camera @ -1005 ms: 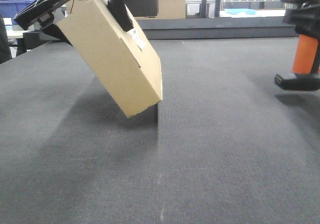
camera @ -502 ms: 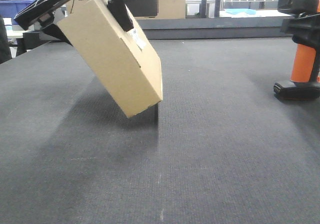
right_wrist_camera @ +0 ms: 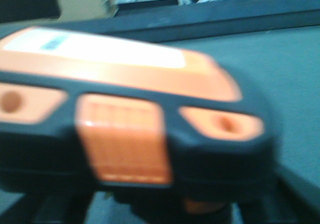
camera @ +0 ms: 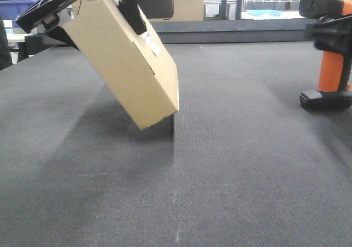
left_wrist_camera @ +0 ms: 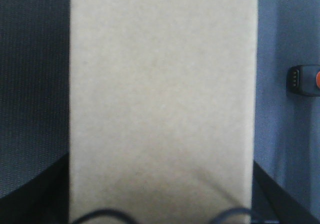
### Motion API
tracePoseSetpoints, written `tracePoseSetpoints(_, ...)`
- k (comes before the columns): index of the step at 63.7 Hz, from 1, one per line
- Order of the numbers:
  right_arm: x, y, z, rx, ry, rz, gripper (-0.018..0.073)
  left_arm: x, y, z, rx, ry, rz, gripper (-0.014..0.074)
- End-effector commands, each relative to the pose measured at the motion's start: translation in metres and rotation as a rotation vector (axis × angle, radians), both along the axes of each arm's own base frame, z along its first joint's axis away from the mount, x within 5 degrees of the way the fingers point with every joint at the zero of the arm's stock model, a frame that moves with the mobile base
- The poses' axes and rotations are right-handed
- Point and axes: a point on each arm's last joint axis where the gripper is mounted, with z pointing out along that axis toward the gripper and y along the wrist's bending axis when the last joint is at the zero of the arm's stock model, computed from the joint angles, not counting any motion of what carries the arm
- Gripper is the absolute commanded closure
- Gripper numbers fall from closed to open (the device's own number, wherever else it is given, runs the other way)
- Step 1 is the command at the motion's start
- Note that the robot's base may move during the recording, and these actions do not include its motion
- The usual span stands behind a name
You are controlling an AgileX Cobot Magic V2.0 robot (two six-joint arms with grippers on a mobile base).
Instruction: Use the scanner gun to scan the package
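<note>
Exterior front-facing view: the left gripper, at the far left, has its black fingers clamped across the plain tan flat cardboard package. The box hangs tilted, its low corner close to the dark grey mat (touching or not, I cannot tell). That tilt turns the small white label rightward. Well apart at the right edge, the right gripper is opening around the orange-handled, black-headed scanner gun, stood upright, apparently to aim its head at the label.

We read this as a logistics test lab: grey felt bench, 2 stacked cartons, blue crate, glazed partitions behind.
</note>
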Motion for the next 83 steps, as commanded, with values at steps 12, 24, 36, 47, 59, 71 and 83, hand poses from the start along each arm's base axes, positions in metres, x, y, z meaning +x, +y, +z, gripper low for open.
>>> tracePoseSetpoints(12,-0.014,0.001,0.003,-0.009,0.033,0.03,-0.0003,-0.001,-0.003,0.004,-0.013,-0.014,-0.003,0.0708)
tracePoseSetpoints(24,-0.029,-0.002,0.003,-0.011,0.046,0.03,-0.0001,0.0,-0.001,0.004,0.008,-0.031,-0.005,0.0708)
tracePoseSetpoints(36,-0.054,-0.007,0.01,-0.007,0.035,0.031,-0.0001,-0.004,0.015,0.02,0.121,-0.12,-0.011,0.0708)
tracePoseSetpoints(47,-0.076,-0.009,0.014,0.003,0.077,0.044,-0.0001,-0.016,0.051,0.043,0.255,-0.165,0.027,0.0708)
tracePoseSetpoints(59,-0.095,-0.011,0.028,0.021,0.08,0.061,0.0,-0.03,0.094,0.049,0.479,-0.089,0.005,0.0708)
tracePoseSetpoints(71,-0.109,-0.012,0.046,0.036,0.035,0.074,0.0057,-0.031,0.12,0.034,0.543,-0.043,-0.033,0.0708)
tracePoseSetpoints(83,-0.122,-0.013,0.053,0.047,0.071,0.096,0.038,-0.036,0.143,0.024,0.552,-0.042,0.012,0.0708)
